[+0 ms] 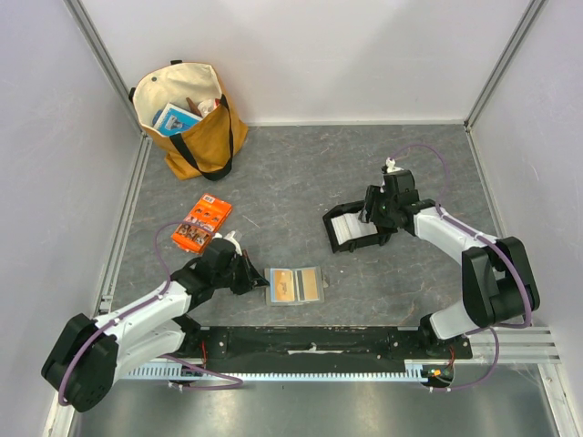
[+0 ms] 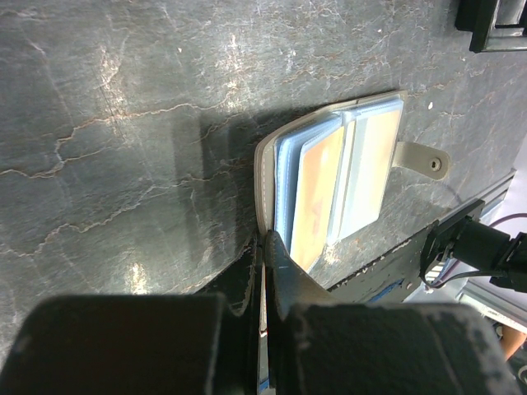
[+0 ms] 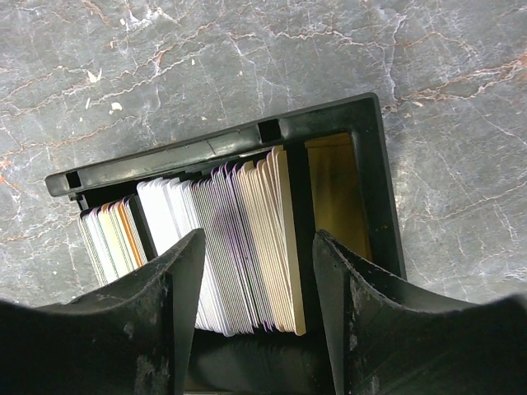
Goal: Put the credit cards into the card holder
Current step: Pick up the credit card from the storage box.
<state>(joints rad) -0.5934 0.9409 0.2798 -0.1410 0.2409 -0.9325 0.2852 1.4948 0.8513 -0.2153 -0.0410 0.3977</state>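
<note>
The card holder (image 1: 294,285) lies open on the table in front of the arms, showing clear sleeves and a tan card (image 2: 317,197). My left gripper (image 2: 268,239) is shut on the near edge of the holder's pale cover (image 2: 262,181). The credit cards (image 3: 239,239) stand on edge as a packed row, white, grey and tan, inside a black tray (image 3: 247,140). My right gripper (image 3: 257,243) is open just above that row, one finger on each side of the white and tan cards. In the top view it (image 1: 369,218) hangs over the tray (image 1: 330,226).
An orange printed packet (image 1: 202,223) lies left of the middle. A tan tote bag (image 1: 187,118) with items inside stands at the back left. Pale walls close in the table on three sides. The holder's snap tab (image 2: 424,158) sticks out on its far side.
</note>
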